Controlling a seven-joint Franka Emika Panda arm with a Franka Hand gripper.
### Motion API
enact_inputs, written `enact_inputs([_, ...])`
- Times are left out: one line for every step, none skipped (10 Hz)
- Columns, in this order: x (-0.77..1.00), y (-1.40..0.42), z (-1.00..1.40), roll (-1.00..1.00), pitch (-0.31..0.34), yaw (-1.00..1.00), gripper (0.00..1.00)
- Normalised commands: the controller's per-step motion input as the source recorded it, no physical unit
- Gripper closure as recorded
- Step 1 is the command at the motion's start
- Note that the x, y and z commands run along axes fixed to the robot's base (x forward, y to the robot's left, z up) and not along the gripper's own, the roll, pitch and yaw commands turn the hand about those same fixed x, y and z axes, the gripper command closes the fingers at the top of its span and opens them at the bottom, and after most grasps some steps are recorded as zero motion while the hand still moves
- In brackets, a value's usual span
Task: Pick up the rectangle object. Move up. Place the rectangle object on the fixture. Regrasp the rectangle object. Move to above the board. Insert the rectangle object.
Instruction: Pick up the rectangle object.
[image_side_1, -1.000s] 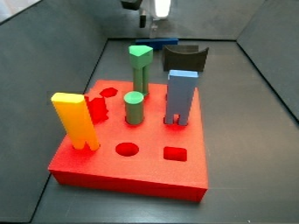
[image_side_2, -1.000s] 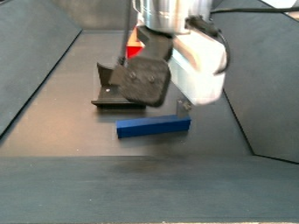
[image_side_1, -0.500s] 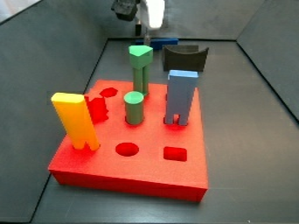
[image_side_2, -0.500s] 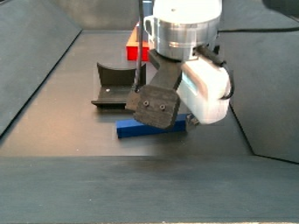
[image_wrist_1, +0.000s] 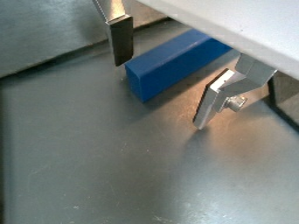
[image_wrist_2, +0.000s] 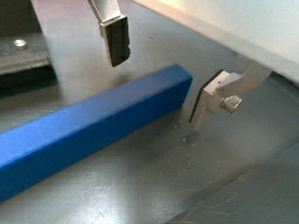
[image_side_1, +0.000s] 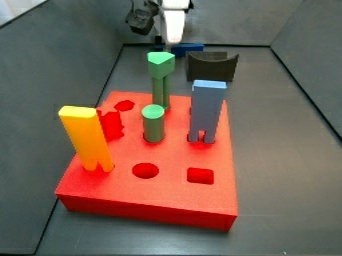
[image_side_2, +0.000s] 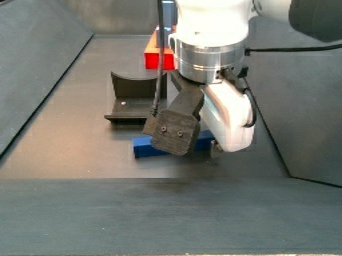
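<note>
1. The bar is lying flat on the grey floor, with one end sitting between the two fingers; nothing is lifting it yet.
2. The gripper is spread wide, one pad on each side of the bar, and in both wrist views there is a clear gap between pads and bar.
3. Compared with a second ago, the gripper is now far lower: back then it was hanging above the bar, and now it is down at floor level, hiding most of the bar in a side view.
4. That drop is putting the pick-up within reach; judging by the straddle, closing the jaws is the step in hand.
5. The fixture is waiting just beside the bar, empty.
6. The board is standing apart, crowded with pegs, and the gripper is working beyond its far edge.
7. The regrasp and insertion are all still ahead.
</note>
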Motion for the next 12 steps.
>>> enact_inputs([0.0,0.0,-0.32,-0.32,-0.004,-0.19,0.0])
enact_inputs([0.0,0.0,-0.03,-0.05,0.0,0.0,0.0])
enact_inputs([0.0,0.0,0.0,0.03,0.0,0.0,0.0])
enact_inputs([0.0,0.0,0.0,0.0,0.0,0.0,0.0])
enact_inputs([0.0,0.0,0.0,0.0,0.0,0.0,1.0])
enact_inputs([0.0,0.0,0.0,0.0,0.0,0.0,1.0])
enact_inputs([0.0,0.0,0.0,0.0,0.0,0.0,1.0])
enact_inputs([0.0,0.0,0.0,0.0,0.0,0.0,1.0])
enact_inputs([0.0,0.0,0.0,0.0,0.0,0.0,1.0])
enact_inputs([0.0,0.0,0.0,0.0,0.0,0.0,1.0])
enact_inputs([0.0,0.0,0.0,0.0,0.0,0.0,1.0])
enact_inputs([0.0,0.0,0.0,0.0,0.0,0.0,1.0])
